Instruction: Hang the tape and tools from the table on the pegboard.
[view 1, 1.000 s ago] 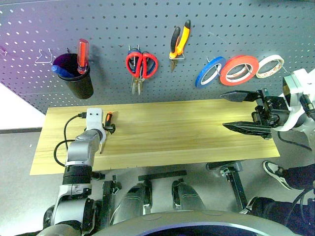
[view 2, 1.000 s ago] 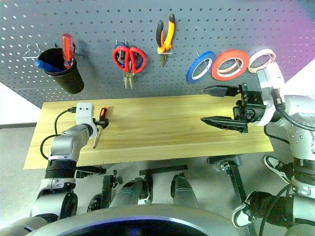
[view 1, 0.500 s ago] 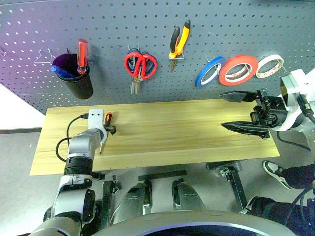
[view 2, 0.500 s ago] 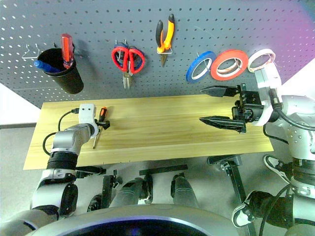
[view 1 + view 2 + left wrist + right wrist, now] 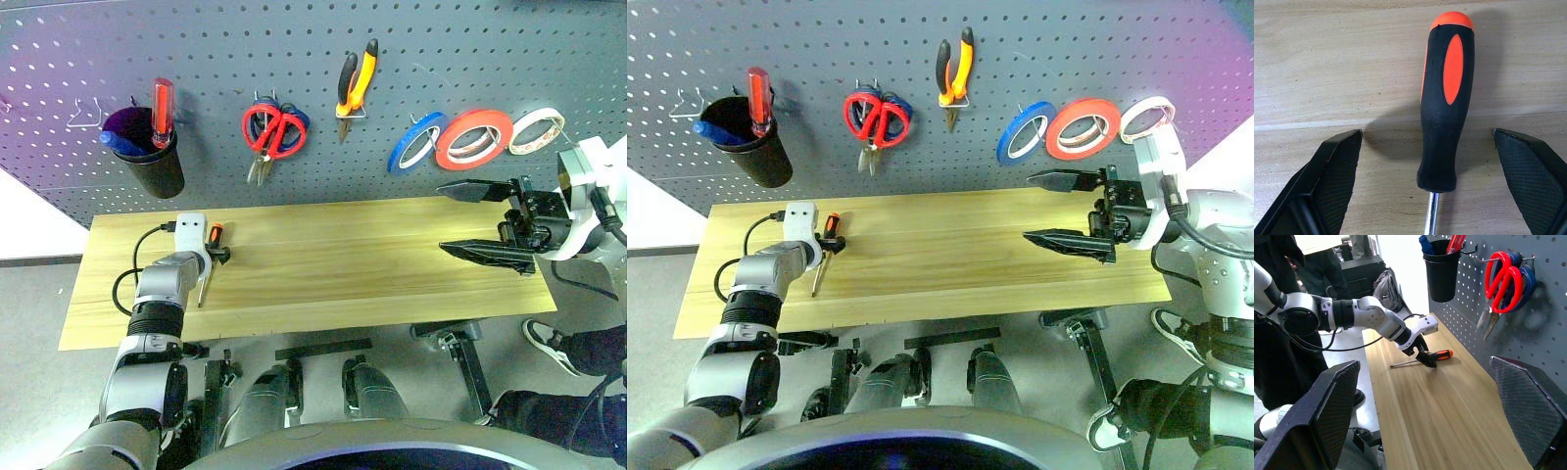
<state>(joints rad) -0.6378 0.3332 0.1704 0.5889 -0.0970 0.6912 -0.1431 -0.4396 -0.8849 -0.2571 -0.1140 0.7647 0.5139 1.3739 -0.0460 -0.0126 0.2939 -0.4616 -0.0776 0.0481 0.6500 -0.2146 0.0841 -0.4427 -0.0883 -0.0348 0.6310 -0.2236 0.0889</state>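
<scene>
The slim screwdriver (image 5: 1444, 98), its handle orange and black, lies flat on the light wood table (image 5: 343, 264) near its left end. My left gripper (image 5: 217, 257) is open and low over the screwdriver, with one finger on each side of the handle and neither touching it. On the pegboard (image 5: 294, 39) hang the red scissors (image 5: 274, 130), the pliers (image 5: 355, 86) and the orange-red tape (image 5: 474, 138). My right gripper (image 5: 449, 217) is open and empty, held level above the table's right end and pointing left.
A black cup (image 5: 152, 166) on the pegboard's left holds a thick red-handled screwdriver (image 5: 164, 110). A blue roll (image 5: 416, 140) and a beige-white roll (image 5: 537, 131) flank the orange-red tape. Blue-handled scissors hang behind the red ones. A silver hook (image 5: 86, 113) sticks out at far left.
The red scissors on the pegboard have swung, and their blades now tilt to the left. My left forearm has settled slightly lower over the screwdriver. The right arm has stayed still.
</scene>
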